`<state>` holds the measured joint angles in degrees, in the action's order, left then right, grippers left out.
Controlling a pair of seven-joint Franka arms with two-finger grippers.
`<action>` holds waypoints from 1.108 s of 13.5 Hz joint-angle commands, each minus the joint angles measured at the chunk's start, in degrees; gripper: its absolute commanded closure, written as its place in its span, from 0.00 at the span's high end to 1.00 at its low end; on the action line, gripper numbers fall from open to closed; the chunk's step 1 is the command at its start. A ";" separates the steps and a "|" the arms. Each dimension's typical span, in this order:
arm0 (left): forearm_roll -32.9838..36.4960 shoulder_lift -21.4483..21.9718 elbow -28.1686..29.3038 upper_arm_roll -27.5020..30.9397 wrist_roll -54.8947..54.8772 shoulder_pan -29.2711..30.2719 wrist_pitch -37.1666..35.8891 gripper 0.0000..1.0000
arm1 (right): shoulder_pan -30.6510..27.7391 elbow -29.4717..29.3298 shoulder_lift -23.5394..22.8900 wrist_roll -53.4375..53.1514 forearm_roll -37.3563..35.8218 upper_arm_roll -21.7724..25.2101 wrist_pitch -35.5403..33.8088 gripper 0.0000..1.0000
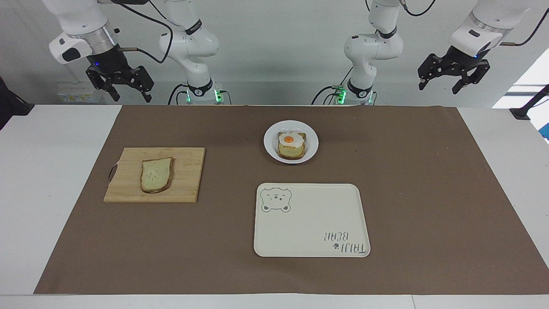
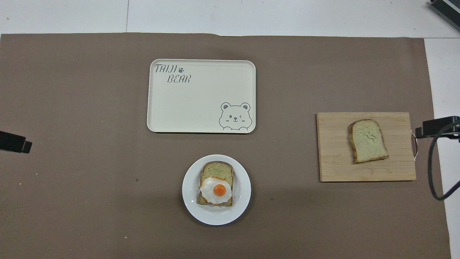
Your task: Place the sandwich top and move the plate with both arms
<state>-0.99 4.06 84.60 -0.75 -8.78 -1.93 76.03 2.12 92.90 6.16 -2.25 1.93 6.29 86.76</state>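
The sandwich top, a plain pale slice with brown crust, lies flat on a wooden cutting board toward the right arm's end of the table. The round white plate sits mid-table, close to the robots, and carries a bread slice with a fried egg. My right gripper hangs open and empty, high over the robots' edge of the table at its own end. Over the other end, my left gripper is also raised, open and empty.
A cream rectangular tray with a bear drawing lies empty, farther from the robots than the plate. A brown mat covers most of the white table. A black cable loops beside the cutting board's handle end.
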 commanded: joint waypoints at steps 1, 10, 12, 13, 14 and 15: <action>0.11 1.92 2.15 -0.22 -0.36 0.26 -0.01 1.00 | -0.44 1.15 0.87 1.80 -1.31 -0.14 1.22 1.00; 0.11 1.92 2.24 -0.22 -0.36 0.08 -0.09 1.00 | -0.45 1.15 0.78 2.86 -1.31 -0.14 1.40 1.00; 0.11 1.92 2.24 -0.22 -0.27 0.08 -0.09 1.00 | -0.45 1.15 0.78 2.86 -1.31 -0.14 1.22 1.00; 0.11 1.92 2.24 -0.22 -0.27 0.08 -0.18 1.00 | -0.45 1.15 0.87 2.86 -1.31 -0.14 1.05 1.00; 0.11 1.92 2.24 -0.22 -0.27 0.08 -0.18 1.00 | -0.45 1.15 0.87 2.86 -1.31 -0.14 0.96 1.00; 0.11 1.92 2.24 -0.22 -0.27 0.08 -0.18 1.00 | -0.45 1.15 0.78 2.86 -1.31 -0.14 0.87 1.00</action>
<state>-0.99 4.36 85.02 -0.88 -8.78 -1.93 75.97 2.02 92.90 6.16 -0.72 1.92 6.44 86.76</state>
